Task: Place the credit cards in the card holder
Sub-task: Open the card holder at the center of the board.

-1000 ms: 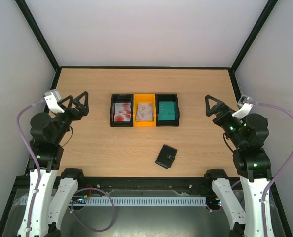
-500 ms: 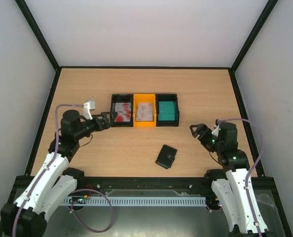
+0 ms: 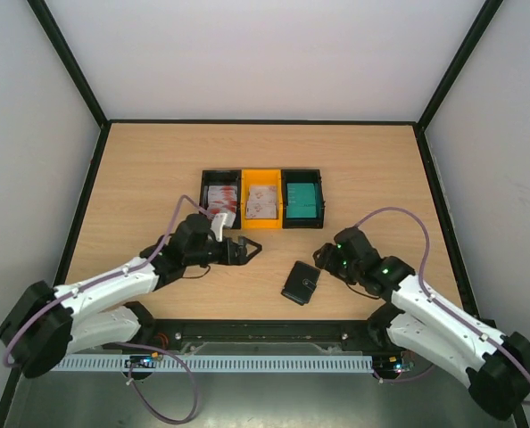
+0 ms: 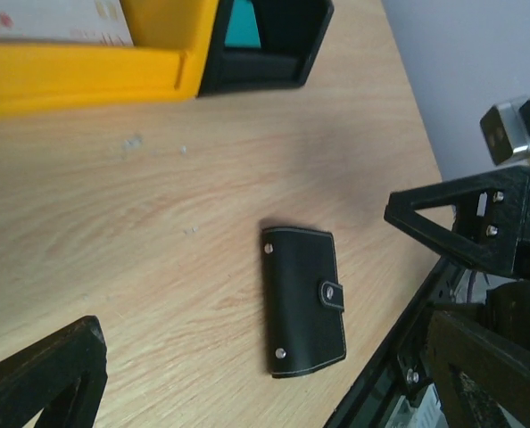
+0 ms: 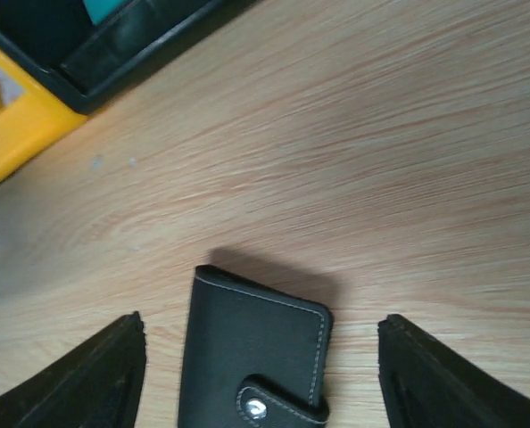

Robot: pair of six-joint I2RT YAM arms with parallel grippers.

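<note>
Three open trays stand touching in a row across the middle of a light wood-grain table (image 3: 149, 160): a black tray (image 3: 220, 224) on the left, a yellow tray (image 3: 262, 224) in the centre and a second black tray (image 3: 302, 223) on the right. The credit cards lie inside them: white cards with red blotches (image 3: 221, 202) on the left, pale white cards (image 3: 262, 202) in the middle and teal-green cards (image 3: 302, 198) on the right.

Plain pale walls (image 3: 265, 53) close the table in on the left, far and right sides. A thin black frame (image 3: 265, 121) runs along the table's edges and up the two far corners. The wood looks matte, with a few tiny pale specks near the yellow tray in the left wrist view.

The card holder (image 3: 301, 283) lies flat and closed on the bare wood, nearer than the trays and a little right of centre, with its snap strap fastened. The left gripper (image 3: 244, 252) hangs low between the trays and the holder, to the holder's left. Its fingers (image 4: 42, 374) are spread wide and hold nothing. The right gripper (image 3: 323, 259) is at the holder's far right corner, jaws also wide apart. In its wrist view the holder sits between the two fingers (image 5: 95, 374) with bare wood showing on each side, so nothing is gripped. How high it stands above the wood cannot be told.
</note>
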